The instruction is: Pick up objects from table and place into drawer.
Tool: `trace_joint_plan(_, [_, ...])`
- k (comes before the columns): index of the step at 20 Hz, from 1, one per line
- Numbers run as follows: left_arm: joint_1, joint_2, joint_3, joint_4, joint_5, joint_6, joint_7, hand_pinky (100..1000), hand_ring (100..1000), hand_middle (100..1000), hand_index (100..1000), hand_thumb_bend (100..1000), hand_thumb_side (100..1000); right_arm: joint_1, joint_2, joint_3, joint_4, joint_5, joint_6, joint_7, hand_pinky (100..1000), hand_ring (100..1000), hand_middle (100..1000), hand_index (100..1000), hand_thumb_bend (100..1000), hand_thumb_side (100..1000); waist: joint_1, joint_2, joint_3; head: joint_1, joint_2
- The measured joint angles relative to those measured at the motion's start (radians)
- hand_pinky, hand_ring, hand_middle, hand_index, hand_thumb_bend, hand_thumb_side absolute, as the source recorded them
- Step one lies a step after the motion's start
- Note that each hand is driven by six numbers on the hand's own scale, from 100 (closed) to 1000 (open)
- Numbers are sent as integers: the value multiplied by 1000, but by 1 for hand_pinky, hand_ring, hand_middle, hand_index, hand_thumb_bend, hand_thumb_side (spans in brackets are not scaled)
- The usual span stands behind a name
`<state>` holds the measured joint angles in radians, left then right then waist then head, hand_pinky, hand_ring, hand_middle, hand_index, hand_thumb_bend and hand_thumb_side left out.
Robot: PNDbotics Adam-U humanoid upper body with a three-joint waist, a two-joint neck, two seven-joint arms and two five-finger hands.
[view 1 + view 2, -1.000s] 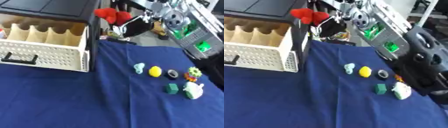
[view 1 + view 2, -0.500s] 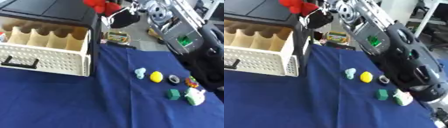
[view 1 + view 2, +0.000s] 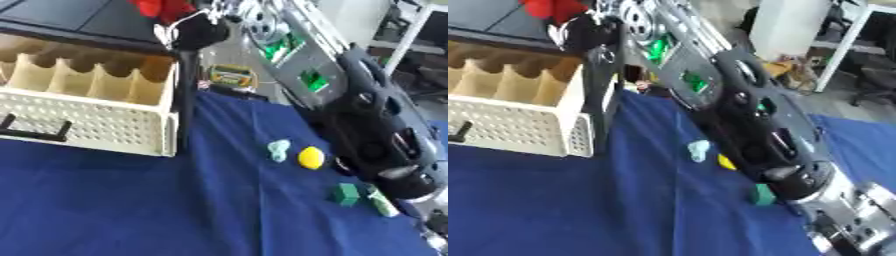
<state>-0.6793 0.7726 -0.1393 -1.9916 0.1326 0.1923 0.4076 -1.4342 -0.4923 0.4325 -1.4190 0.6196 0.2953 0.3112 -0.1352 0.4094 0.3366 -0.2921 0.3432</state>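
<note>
The right hand (image 3: 197, 31) is clamping a red object (image 3: 162, 7) above the drawer's (image 3: 83, 112) far right corner. It should be moving over an open compartment before releasing. The left hand is not showing.

I see the cream drawer (image 3: 96, 107) pulled open at upper left — perforated front, black handle, scalloped dividers inside. A red object (image 3: 162, 8) sits in my right hand (image 3: 199, 31), high above the drawer's right end. On the blue desk (image 3: 131, 200) lie a pale teal piece (image 3: 278, 149) just beside a yellow one (image 3: 311, 157) — nearer, a green block (image 3: 345, 194) and a white-green item (image 3: 381, 204).
</note>
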Motion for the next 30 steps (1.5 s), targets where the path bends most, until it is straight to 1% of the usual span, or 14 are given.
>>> trace_joint_plan(3, [-7,-3,0,0,1,1,-2,100,100,100,799,100,817,-4,29,4,18,11,-1,-9,544,561,295,351,100,137,-9,0,11,-8,-3])
trace_joint_plan(6, [-9,-8,-1,0,1,1,-2,100,100,100,799,100,818,-8,49,7,33,18,-4,-14,544,562,298,354,100,137,-11,0,11,-10,-4])
trace_joint_plan(9, [-12,-9,-1,0,3,3,-4,100,100,100,799,100,821,-8,60,12,42,21,-5,-20,549,570,324,384,100,134,-21,0,14,-11,-7])
trace_joint_plan(16, [-11,-9,-6,0,4,6,-7,100,100,100,799,100,831,2,66,12,73,43,-26,-43,563,592,360,429,100,170,-28,3,18,-10,-11])
trace_joint_plan(17, [-11,-9,-6,0,4,6,-7,100,100,100,799,100,834,4,66,12,78,48,-31,-47,568,605,376,462,100,171,-28,5,18,-10,-11])
trace_joint_plan(18, [-11,-11,-6,0,4,7,-8,100,100,100,799,100,834,7,66,12,84,52,-37,-49,569,609,383,471,100,171,-29,6,20,-10,-11])
trace_joint_plan(19, [-11,-14,-6,0,5,7,-8,100,100,100,798,100,835,9,66,12,89,57,-42,-50,575,619,412,513,100,175,-31,6,21,-10,-11])
trace_joint_plan(20, [-11,-17,-6,0,5,7,-8,100,100,100,798,100,835,10,66,12,92,61,-47,-50,580,622,433,530,100,175,-33,6,21,-10,-11])
trace_joint_plan(21, [-10,-17,-6,0,6,8,-9,100,100,100,798,100,836,10,66,12,95,67,-52,-48,596,634,485,559,100,183,-34,8,22,-10,-11])
trace_joint_plan(22, [-9,-17,-6,0,7,8,-9,100,100,100,797,100,836,10,66,12,97,75,-60,-42,609,650,525,572,100,206,-34,10,22,-10,-11])
trace_joint_plan(23, [-9,-18,-6,0,7,8,-9,100,100,100,797,100,837,11,66,13,99,84,-67,-35,622,662,562,581,100,250,-34,11,21,-10,-11])
trace_joint_plan(24, [-9,-18,-6,0,7,9,-10,100,100,100,797,100,836,12,66,13,101,94,-76,-25,644,687,609,612,100,305,-34,11,21,-10,-11])
trace_joint_plan(28, [-8,-18,-6,0,8,10,-10,100,100,100,796,100,838,13,66,16,101,126,-113,23,687,736,706,703,100,424,-33,11,21,-9,-11])
trace_joint_plan(30, [-7,-22,-6,0,8,11,-10,100,100,100,796,100,838,13,66,15,100,133,-125,41,700,749,734,753,100,486,-33,11,21,-9,-10])
